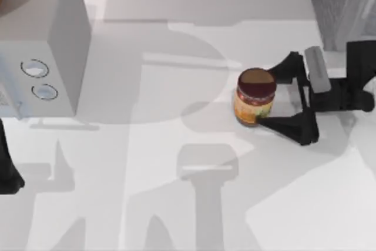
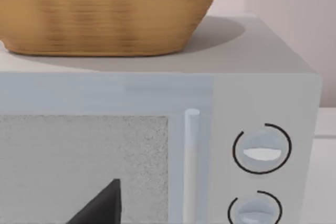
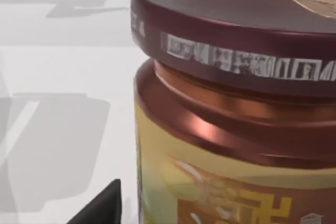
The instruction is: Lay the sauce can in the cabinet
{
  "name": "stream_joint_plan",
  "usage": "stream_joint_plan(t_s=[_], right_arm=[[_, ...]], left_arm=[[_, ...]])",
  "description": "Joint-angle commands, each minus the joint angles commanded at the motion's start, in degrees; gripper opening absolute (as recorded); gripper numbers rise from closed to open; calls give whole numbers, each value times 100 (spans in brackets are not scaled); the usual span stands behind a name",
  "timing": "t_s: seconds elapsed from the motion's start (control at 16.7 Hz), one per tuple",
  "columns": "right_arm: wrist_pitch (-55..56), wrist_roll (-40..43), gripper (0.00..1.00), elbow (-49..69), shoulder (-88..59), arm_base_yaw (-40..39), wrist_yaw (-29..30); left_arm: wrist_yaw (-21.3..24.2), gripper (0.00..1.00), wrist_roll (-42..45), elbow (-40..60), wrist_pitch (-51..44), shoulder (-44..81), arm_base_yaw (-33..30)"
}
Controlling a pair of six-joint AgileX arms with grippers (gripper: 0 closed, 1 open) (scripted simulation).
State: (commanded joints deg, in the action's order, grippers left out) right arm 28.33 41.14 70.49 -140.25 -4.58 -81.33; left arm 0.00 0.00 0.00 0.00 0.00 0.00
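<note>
The sauce can [image 1: 254,97] stands upright on the white table [image 1: 176,145], right of centre, with a dark maroon lid and an orange-yellow label. My right gripper [image 1: 266,99] reaches in from the right and is open. One finger lies on each side of the can, close to its wall. Seen up close in the right wrist view, the can [image 3: 231,129] has a dark fingertip [image 3: 102,208] beside it. Part of a grey cabinet [image 1: 338,4] shows at the back right corner. My left arm [image 1: 9,171] is parked at the table's left edge.
A white microwave [image 1: 53,45] with two dials stands at the back left; the left wrist view faces its door [image 2: 84,166] and handle. A wicker basket [image 2: 105,14] sits on top of it.
</note>
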Motion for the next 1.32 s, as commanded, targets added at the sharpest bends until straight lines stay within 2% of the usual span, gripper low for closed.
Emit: stream_joint_plan(t_s=[0.3, 0.66, 1.32], right_arm=[[1602, -1327, 100, -273, -18, -376, 314], [1864, -1579, 100, -326, 13, -482, 407], [1864, -1579, 17, -326, 13, -482, 407]], left_arm=[[0, 100, 0, 0, 0, 0, 0], [0, 100, 0, 0, 0, 0, 0], [0, 100, 0, 0, 0, 0, 0]])
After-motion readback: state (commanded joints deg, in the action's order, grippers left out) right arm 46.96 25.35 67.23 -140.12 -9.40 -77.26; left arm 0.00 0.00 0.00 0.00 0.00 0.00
